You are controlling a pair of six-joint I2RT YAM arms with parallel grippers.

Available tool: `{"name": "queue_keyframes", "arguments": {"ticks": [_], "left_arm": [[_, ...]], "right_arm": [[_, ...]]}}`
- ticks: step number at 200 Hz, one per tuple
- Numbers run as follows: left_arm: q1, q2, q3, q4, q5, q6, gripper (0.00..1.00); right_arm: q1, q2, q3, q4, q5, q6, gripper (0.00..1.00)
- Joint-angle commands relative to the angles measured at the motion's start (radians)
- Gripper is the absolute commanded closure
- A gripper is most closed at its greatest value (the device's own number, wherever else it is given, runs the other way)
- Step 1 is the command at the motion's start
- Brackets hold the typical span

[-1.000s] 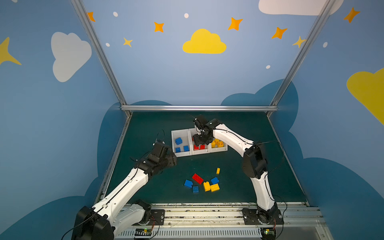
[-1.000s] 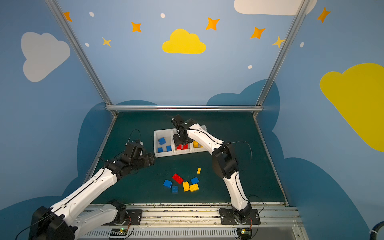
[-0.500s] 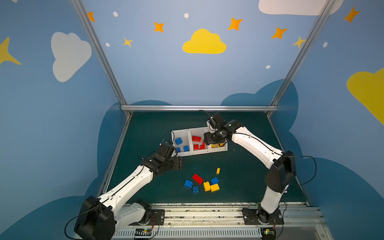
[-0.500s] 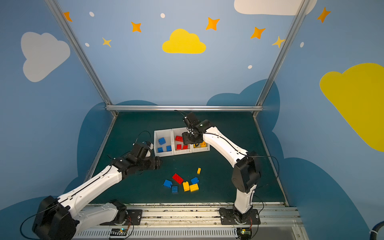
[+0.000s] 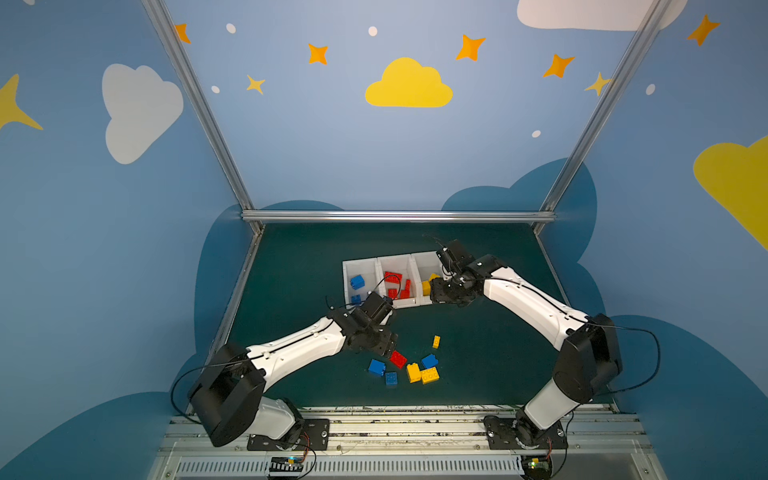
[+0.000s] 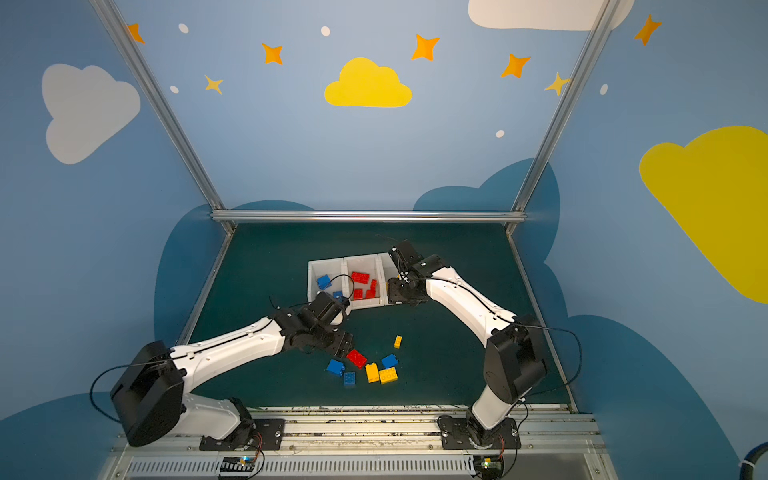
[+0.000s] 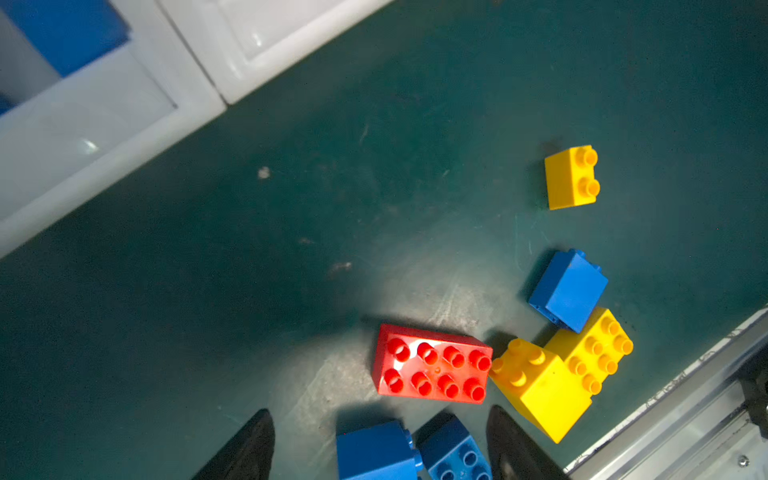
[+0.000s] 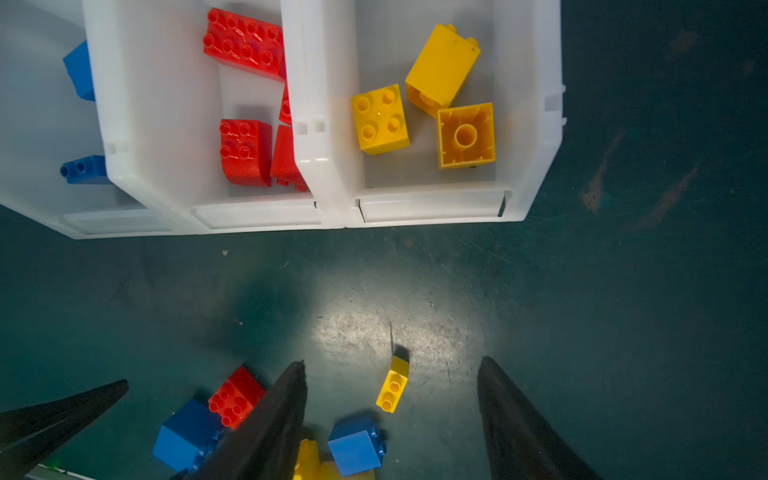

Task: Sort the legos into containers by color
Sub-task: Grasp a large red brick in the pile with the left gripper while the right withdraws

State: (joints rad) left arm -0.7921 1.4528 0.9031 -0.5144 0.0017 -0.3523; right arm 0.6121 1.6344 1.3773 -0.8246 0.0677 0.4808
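Dark green matting (image 5: 291, 291) covered the table. Low in the middle of both top views lay the unsorted heap. A red brick (image 7: 432, 363) sat studs-up, one short end touching a yellow brick (image 7: 540, 386), which touched a second yellow brick (image 7: 590, 353). Three blue bricks (image 7: 567, 291) lay around them, and a small yellow brick (image 7: 571, 176) sat apart on the side toward the bins. These looked like hard, light, rigid plastic with smooth, somewhat slippery walls. The safest hold was probably across two flat opposite sides, for the red one its long sides, not over the studs. The left gripper (image 7: 379, 415) hung at the heap's left edge, fingers spread and holding nothing. Farther up, at the centre of the frame, three white bins stood side by side. The blue bin (image 8: 112, 222) on the left showed two blue pieces (image 5: 356, 281). The red bin (image 8: 257, 216) in the middle held several red pieces (image 8: 245, 41). The yellow bin (image 8: 432, 205) on the right held three yellow pieces (image 8: 380, 120), one upside down. The right gripper (image 8: 392, 361) hovered by the yellow bin's front, fingers apart and empty.
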Motion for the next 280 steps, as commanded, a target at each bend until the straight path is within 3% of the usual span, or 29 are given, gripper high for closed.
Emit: {"name": "queue_keyframes", "arguments": {"ticks": [1,106,280], "left_arm": [[-0.029,0.048,0.046,-0.056,0.014,0.046,0.20],[-0.128,0.226,0.161,-0.158,-0.002,0.082,0.21],[-0.136,0.356,0.232,-0.168,-0.062,0.048,0.32]], "right_arm": [[-0.010,-0.048,-0.020,0.013,0.014,0.018,0.35],[-0.028,-0.094,-0.074,0.024,0.007,0.029,0.34],[-0.030,-0.108,-0.118,0.042,-0.011,0.051,0.35]]}}
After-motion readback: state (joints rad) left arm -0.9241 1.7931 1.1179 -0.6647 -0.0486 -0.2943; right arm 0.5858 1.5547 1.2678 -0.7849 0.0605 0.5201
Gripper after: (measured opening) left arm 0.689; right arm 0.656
